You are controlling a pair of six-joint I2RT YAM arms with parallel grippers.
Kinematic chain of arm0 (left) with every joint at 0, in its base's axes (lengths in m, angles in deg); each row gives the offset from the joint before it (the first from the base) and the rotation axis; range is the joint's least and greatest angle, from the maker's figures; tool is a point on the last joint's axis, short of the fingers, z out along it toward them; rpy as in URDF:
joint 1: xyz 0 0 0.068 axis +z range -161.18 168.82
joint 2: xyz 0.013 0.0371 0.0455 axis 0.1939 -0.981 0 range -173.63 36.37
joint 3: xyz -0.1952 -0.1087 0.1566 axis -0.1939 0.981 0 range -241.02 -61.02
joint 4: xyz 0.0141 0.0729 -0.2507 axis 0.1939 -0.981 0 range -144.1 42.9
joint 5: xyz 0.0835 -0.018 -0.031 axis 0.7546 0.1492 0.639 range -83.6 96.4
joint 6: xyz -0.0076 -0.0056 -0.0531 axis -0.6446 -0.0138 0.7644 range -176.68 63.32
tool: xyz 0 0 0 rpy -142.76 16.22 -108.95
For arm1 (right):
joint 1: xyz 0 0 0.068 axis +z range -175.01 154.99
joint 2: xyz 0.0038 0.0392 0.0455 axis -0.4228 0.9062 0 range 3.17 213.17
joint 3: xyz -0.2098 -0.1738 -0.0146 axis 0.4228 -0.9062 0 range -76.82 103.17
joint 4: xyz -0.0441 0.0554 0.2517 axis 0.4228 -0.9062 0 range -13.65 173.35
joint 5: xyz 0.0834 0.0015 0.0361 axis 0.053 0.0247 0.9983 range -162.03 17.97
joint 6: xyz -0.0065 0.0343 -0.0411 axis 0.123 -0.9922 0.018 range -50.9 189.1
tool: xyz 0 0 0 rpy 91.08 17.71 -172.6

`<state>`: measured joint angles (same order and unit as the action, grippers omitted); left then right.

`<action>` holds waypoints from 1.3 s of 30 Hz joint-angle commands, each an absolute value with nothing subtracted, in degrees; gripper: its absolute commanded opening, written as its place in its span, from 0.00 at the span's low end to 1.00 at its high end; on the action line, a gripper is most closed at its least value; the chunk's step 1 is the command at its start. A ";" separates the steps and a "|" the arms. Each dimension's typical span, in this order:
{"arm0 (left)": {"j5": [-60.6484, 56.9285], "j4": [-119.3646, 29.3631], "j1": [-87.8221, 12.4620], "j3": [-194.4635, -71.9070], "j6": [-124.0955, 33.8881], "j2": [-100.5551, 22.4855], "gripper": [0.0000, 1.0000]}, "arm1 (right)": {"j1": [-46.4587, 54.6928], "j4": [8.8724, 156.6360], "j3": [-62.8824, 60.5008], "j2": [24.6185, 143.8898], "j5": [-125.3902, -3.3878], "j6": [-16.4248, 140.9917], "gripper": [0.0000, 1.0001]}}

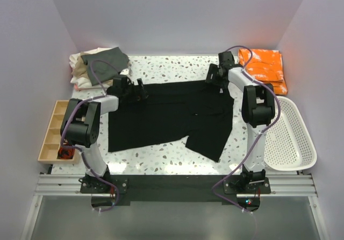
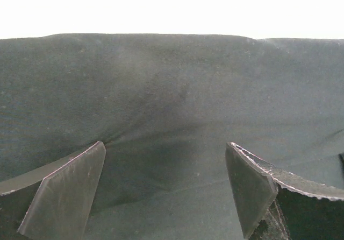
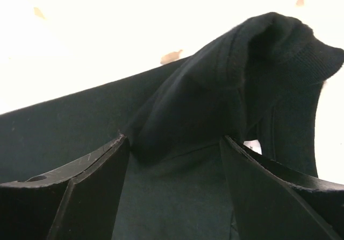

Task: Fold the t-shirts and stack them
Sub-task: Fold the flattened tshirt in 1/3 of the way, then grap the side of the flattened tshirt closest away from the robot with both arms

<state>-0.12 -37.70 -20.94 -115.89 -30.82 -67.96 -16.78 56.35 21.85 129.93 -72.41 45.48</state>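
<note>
— Left tool stands wide open with nothing in it, low over the far-left edge of the black shirt. In its wrist view, both fingers hang just above dark cloth.

— And the right tool?

— Its jaws stand well apart too, at the far-right end of the same shirt. A raised hump of collar sits between and beyond them. I see no pinch on it, so I judge it free.

— So where does the job stand?

— Part done. A pile of folded shirts rests in the far-left corner of the tabletop, grey-green on top, tan and cream beneath. The black one lies near that pile but not on it, spread across the middle.

— Is it folded at all?

— Hard to say. Its far edge looks rounded, like a crease, yet the outline is ragged. One flap reaches toward the near edge on the right. I'd call it mid-fold at best.

— What's left?

— Bringing it down to a neat packet and setting it on the pile. An orange bundle lies in the far-right corner, and whether that is another shirt I cannot tell.
</note>
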 commanded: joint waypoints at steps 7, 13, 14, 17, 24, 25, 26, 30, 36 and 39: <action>1.40 -36.39 -18.82 -117.97 -33.22 -63.31 1.00 | -18.42 65.13 17.43 118.16 -70.09 51.17 0.76; -0.27 -37.61 -20.41 -116.91 -31.28 -52.32 1.00 | -18.33 66.93 1.51 97.77 -74.66 47.48 0.83; -0.63 -38.48 -20.41 -116.31 -30.85 -50.92 1.00 | -18.16 65.96 -0.78 95.22 -75.54 46.78 0.87; -1.16 -42.50 -20.41 -112.97 -30.23 -44.60 1.00 | -17.98 61.30 -9.74 87.74 -74.85 43.70 0.89; -0.19 -45.17 -20.58 -94.08 -27.77 -27.37 1.00 | -17.01 53.30 -30.64 69.73 -69.94 40.02 0.88; 0.42 -46.13 -20.58 -91.02 -27.16 -25.44 1.00 | -16.84 52.77 -32.51 65.36 -69.22 39.48 0.87; 0.69 -47.01 -20.58 -89.59 -26.11 -21.76 1.00 | -16.23 51.63 -33.83 63.40 -69.22 38.87 0.87; 1.83 -51.84 -20.58 -84.67 -22.50 -15.14 1.00 | -15.17 44.35 -38.84 55.66 -69.04 36.14 0.85; 9.81 -64.84 -22.24 -80.63 -14.86 -7.59 1.00 | -10.87 37.31 -40.26 51.95 -69.39 29.21 0.81; 18.68 -71.26 -27.43 -81.40 -7.66 -5.03 1.00 | -9.45 35.89 -42.63 50.46 -72.65 26.21 0.83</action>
